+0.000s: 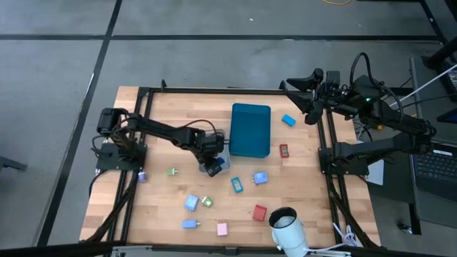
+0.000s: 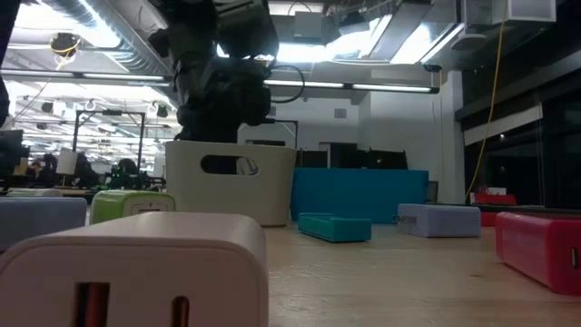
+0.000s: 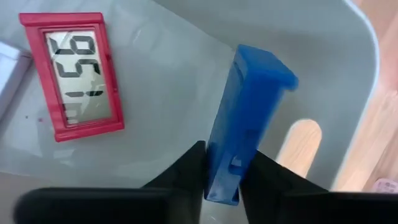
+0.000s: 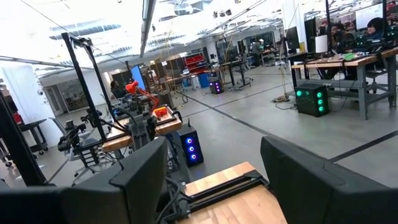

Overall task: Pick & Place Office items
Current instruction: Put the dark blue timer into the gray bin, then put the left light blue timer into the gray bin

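A dark blue blocky piece is clamped between the jaws of the left gripper, held upright inside the grey bin. Beside it, on the bin's floor, a red digital clock is laid flat, its display showing digits. In the high view the left gripper is seen over the bin, which stands just beside the teal tray near the middle of the desk.

The remaining office items are scattered over the desk: a light blue piece and a small red piece beside the tray, a teal piece, a pale blue piece, a red block, a pink block, a green piece, and further blue pieces.

The right gripper is held at the far right corner of the desk, clear of all items, its jaws apart and nothing between them.
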Robot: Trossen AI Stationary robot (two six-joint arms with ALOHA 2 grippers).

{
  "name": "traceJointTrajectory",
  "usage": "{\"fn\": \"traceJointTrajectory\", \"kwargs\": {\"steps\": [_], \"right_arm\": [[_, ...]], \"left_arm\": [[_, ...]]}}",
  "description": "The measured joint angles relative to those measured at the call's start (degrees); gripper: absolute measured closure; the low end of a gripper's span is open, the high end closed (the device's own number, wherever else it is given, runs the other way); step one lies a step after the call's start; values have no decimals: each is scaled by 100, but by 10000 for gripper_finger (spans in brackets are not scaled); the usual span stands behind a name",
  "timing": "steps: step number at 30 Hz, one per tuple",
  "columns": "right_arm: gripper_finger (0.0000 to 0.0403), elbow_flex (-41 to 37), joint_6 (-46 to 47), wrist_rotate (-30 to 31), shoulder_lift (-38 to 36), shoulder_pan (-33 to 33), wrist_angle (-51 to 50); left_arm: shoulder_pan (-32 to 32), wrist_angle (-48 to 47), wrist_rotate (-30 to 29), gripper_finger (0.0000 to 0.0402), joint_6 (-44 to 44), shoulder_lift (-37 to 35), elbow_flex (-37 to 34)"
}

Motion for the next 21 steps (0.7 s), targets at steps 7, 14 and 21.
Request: {"fn": "traceJointTrajectory", "kwargs": {"steps": [7,14,21], "right_arm": [[137,0,-10,-1,0,0,-2],[137,0,-104,0,0,0,-2],[137,0,-94,4,0,-2,-2]], "left_arm": [[26,-10,58,225,-3,-15,2],[25,-407,-510,206,264,-230,443],[218,-1179,-1244,204,846,-720,1488]]}}
